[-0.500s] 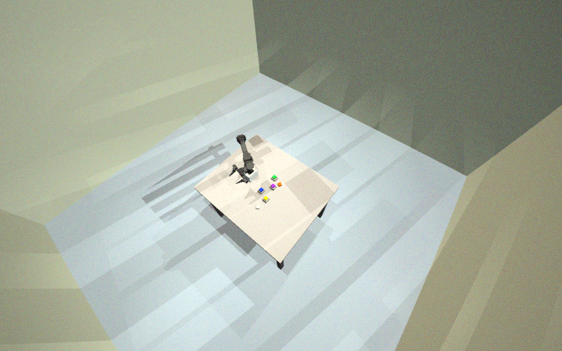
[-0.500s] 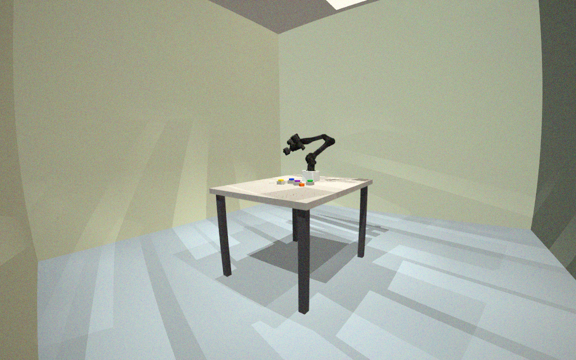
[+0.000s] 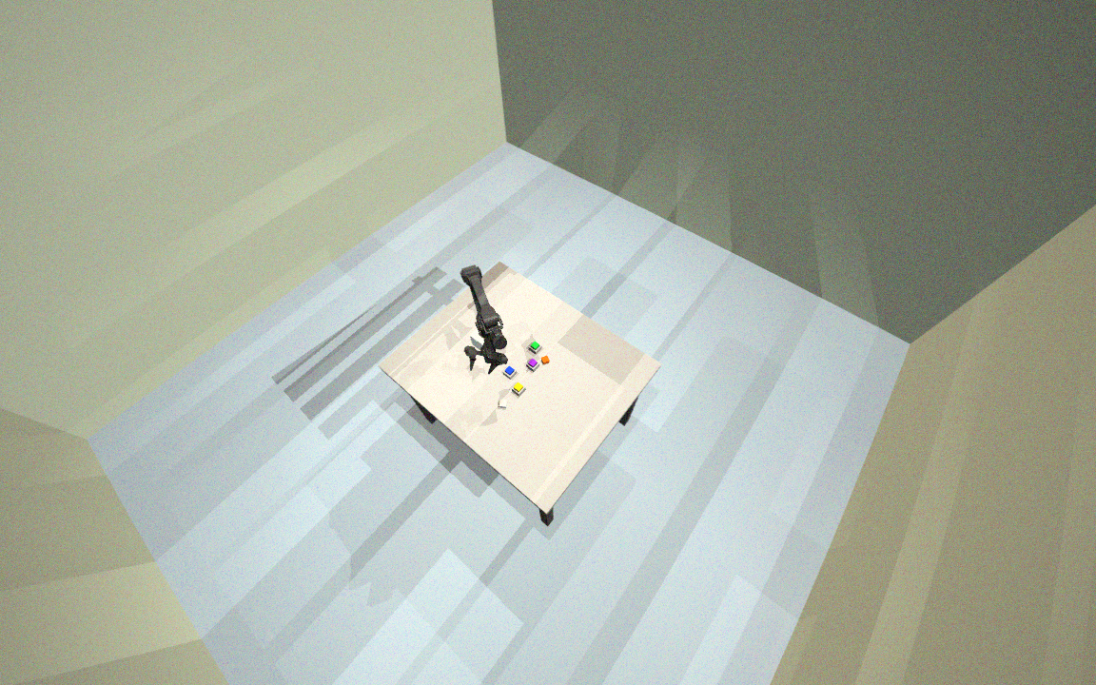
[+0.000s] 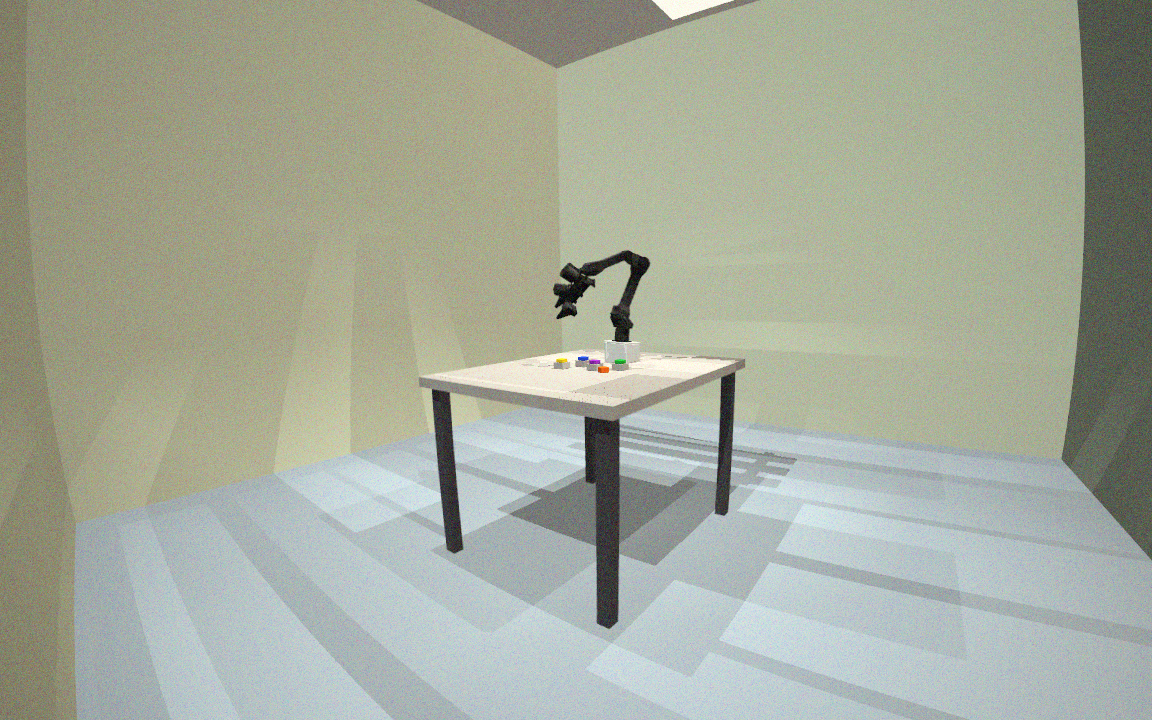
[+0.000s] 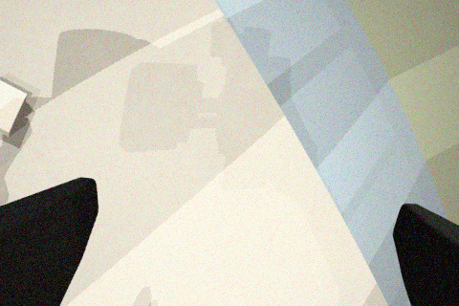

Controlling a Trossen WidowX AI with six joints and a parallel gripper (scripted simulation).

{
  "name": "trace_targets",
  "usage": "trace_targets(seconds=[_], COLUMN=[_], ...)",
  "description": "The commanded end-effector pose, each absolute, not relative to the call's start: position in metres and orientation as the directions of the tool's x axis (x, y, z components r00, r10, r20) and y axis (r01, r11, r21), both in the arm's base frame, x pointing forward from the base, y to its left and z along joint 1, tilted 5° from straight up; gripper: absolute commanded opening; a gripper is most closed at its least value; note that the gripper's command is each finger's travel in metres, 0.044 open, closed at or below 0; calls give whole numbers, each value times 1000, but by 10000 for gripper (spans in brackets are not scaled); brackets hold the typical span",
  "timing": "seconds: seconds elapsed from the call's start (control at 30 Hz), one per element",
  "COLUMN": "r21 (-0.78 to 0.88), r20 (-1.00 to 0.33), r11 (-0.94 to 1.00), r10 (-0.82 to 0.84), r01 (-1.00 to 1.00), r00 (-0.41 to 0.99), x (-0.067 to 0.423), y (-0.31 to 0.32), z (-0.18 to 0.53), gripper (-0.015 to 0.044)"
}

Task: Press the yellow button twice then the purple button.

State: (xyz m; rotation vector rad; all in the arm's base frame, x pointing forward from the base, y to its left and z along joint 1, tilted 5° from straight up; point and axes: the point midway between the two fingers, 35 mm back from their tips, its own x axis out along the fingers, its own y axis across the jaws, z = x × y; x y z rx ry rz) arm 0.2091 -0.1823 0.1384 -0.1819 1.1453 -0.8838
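Note:
The yellow button (image 3: 518, 387) (image 4: 561, 362) sits on the beige table (image 3: 535, 459) (image 4: 652, 380), at the front of a small cluster. The purple button (image 3: 532, 363) (image 4: 593, 363) is just behind it, between the blue button (image 3: 508, 370) (image 4: 582, 360) and an orange block (image 3: 545, 359) (image 4: 603, 368). My gripper (image 3: 482, 361) (image 4: 564, 311) (image 5: 251, 210) is open and empty. It hangs well above the table, to the side of the buttons and pointing down at bare table top. No button shows in the wrist view.
A green button (image 3: 535, 346) (image 4: 619, 363) is at the back of the cluster. A small white block (image 3: 502, 400) (image 5: 10, 105) lies next to the yellow button. The arm's white base (image 4: 622, 349) stands behind the buttons. The table edge and floor show in the wrist view.

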Motion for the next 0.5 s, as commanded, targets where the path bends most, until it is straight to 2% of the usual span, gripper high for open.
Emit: trace_targets(seconds=[0.0, 0.17, 0.3, 0.47], r21=[-448, -216, 6, 46], r20=[-854, -973, -1000, -998], r11=[837, 973, 998, 996], r10=[-504, -221, 5, 43], r01=[315, 78, -60, -78], r00=[124, 62, -21, -37], x=[243, 281, 303, 307], y=[-160, -122, -89, -83], z=[113, 82, 59, 56], gripper=[400, 400, 400, 400])
